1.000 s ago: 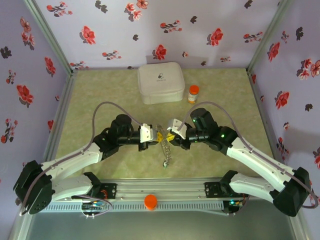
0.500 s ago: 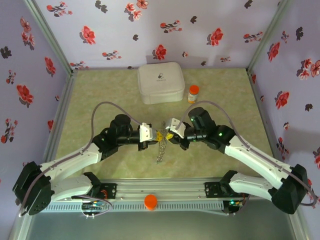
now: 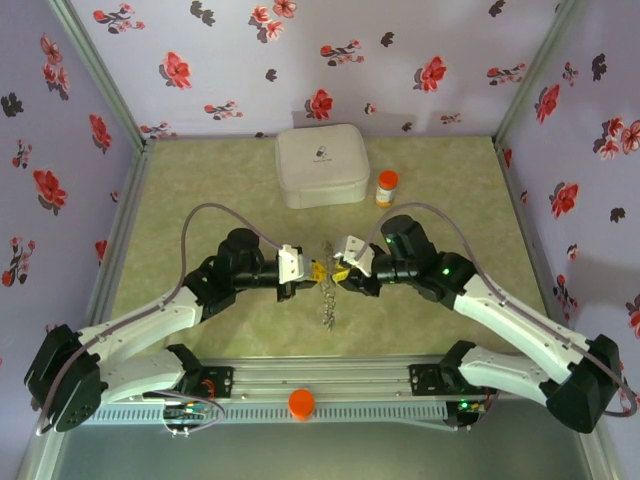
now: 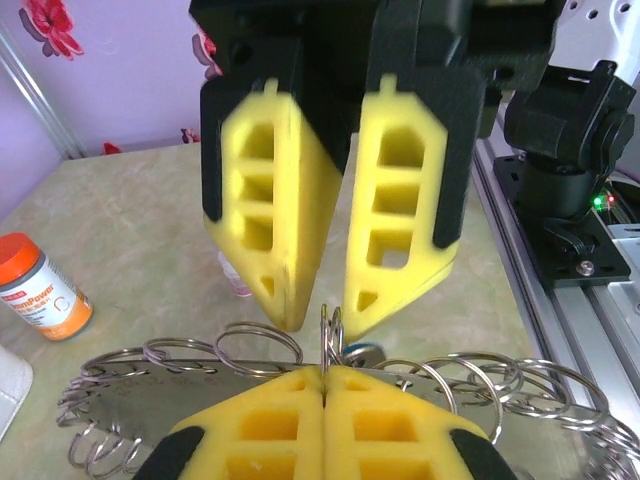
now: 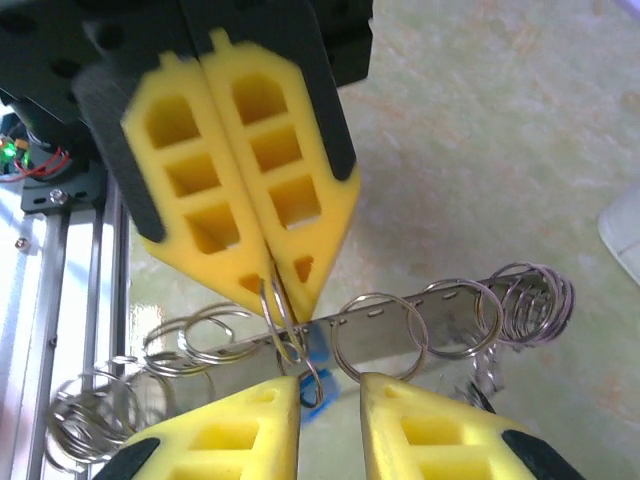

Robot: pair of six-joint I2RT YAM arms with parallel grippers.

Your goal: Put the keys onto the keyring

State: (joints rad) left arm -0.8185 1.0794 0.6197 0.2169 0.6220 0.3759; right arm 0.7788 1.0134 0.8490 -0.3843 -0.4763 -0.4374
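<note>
Dead ahead of right gripper (image 5: 330,395): keyring (image 5: 372,318), strung crosswise.
Pinched tight in closed left gripper (image 5: 275,290); right jaws parted, blue key (image 5: 316,362) just beside keyring.

The middle of the table (image 3: 200,190) is crowded. The left gripper (image 3: 317,271) and right gripper (image 3: 341,272) meet tip to tip there, and the keyring (image 3: 327,305) trails from between them toward the near side, so nothing could pass through that gap. Both arms slant out to the near corners and block the near left and near right. At the far centre stand the white case (image 3: 322,166) and, just right of it, the pill bottle (image 3: 386,187). Bare table lies far left, far right, and between the case and the grippers. Flowered walls (image 3: 60,120) close the left, far and right sides, and the rail (image 3: 330,378) closes the near edge.
</note>
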